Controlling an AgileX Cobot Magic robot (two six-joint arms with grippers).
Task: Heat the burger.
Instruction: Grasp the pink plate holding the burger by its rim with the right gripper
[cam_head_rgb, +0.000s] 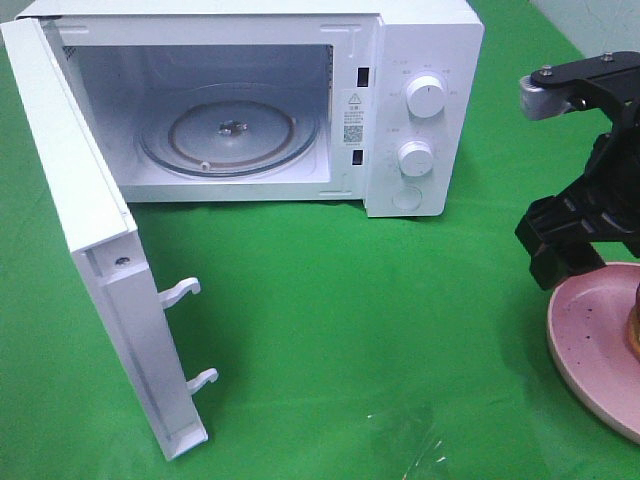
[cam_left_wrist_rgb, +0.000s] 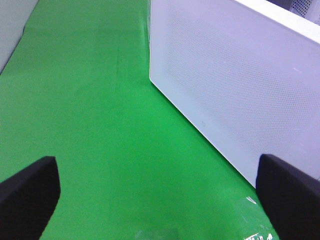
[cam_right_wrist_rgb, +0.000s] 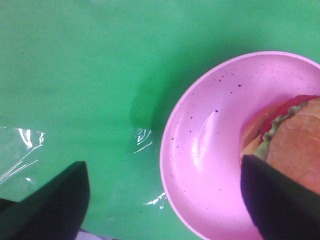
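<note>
Standing open on the far left, the microwave door (cam_head_rgb: 105, 270) showed its two latch hooks (cam_head_rgb: 180, 291) pointing out over the green cloth (cam_head_rgb: 330, 330). My left gripper (cam_left_wrist_rgb: 156, 165) hung beside that door's outer face with its fingers wide apart, gripping nothing; only cloth lay between them. Behind, the white microwave (cam_head_rgb: 420, 40) showed its glass turntable (cam_head_rgb: 230, 135), and to the right of the cavity sat two round knobs (cam_head_rgb: 426, 98), one above the other. Further right, my right gripper (cam_head_rgb: 565, 262) was raised well above the left rim of the pink speckled plate (cam_head_rgb: 585, 340), jaws spread and holding nothing. In its wrist view one finger (cam_right_wrist_rgb: 280, 200) overlapped the edge of the burger (cam_right_wrist_rgb: 297, 140) and the other lay over cloth outside the rim — neither touched. The burger sat on the plate at the right edge of the high view, well apart from the microwave.
</note>
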